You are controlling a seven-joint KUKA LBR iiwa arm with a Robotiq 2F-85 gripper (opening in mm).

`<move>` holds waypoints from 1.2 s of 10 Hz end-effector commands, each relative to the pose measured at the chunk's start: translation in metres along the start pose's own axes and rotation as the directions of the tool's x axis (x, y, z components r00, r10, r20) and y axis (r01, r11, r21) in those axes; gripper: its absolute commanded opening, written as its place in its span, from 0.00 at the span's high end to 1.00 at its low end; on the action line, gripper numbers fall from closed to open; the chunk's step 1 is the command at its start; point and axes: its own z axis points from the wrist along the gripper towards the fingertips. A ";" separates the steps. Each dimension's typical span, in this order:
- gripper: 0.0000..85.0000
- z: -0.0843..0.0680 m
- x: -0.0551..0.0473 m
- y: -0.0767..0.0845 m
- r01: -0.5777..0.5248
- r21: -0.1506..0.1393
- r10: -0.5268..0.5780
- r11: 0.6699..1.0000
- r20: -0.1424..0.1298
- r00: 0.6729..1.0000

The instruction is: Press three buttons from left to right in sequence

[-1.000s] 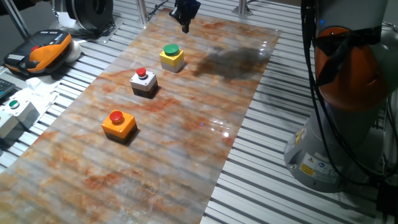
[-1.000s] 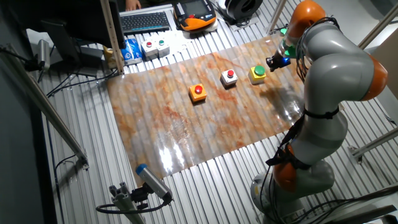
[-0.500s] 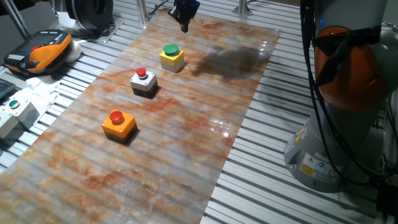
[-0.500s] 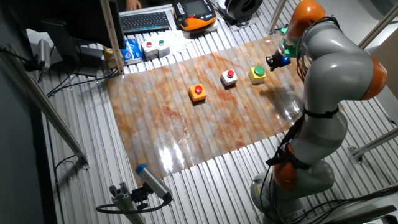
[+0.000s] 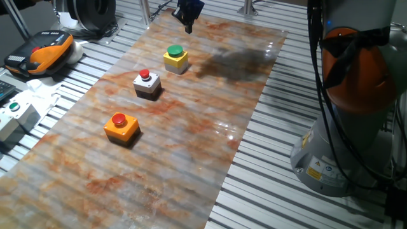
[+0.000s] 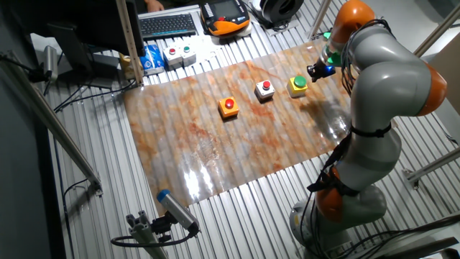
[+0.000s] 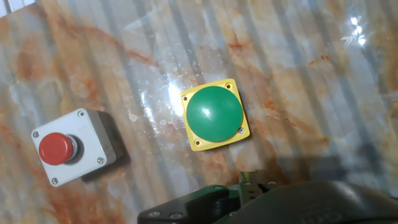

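Three buttons sit in a row on the marbled board (image 5: pixel 191 146). The yellow box with a green cap (image 5: pixel 175 57) (image 6: pixel 298 85) (image 7: pixel 214 116) lies at the far end, the grey-white box with a red cap (image 5: pixel 147 84) (image 6: pixel 265 89) (image 7: pixel 73 147) in the middle, and the orange box with a red cap (image 5: pixel 121 126) (image 6: pixel 229 106) nearest. My gripper (image 5: pixel 189 23) (image 6: pixel 317 70) hangs in the air above and just beyond the yellow box, touching nothing. The hand's dark body (image 7: pixel 280 202) shows in the hand view, with the closed fingertips at the bottom edge.
A white control box (image 5: pixel 16 116) and an orange teach pendant (image 5: pixel 46 53) lie on the slatted table left of the board. A keyboard (image 6: pixel 169 24) sits behind them. The arm's base (image 5: pixel 346 127) stands right of the board. A blue-tipped cylinder (image 6: pixel 175 207) lies by the front edge.
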 end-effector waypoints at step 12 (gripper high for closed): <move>1.00 0.000 0.000 0.000 -0.109 0.016 0.109 0.994 0.019 0.994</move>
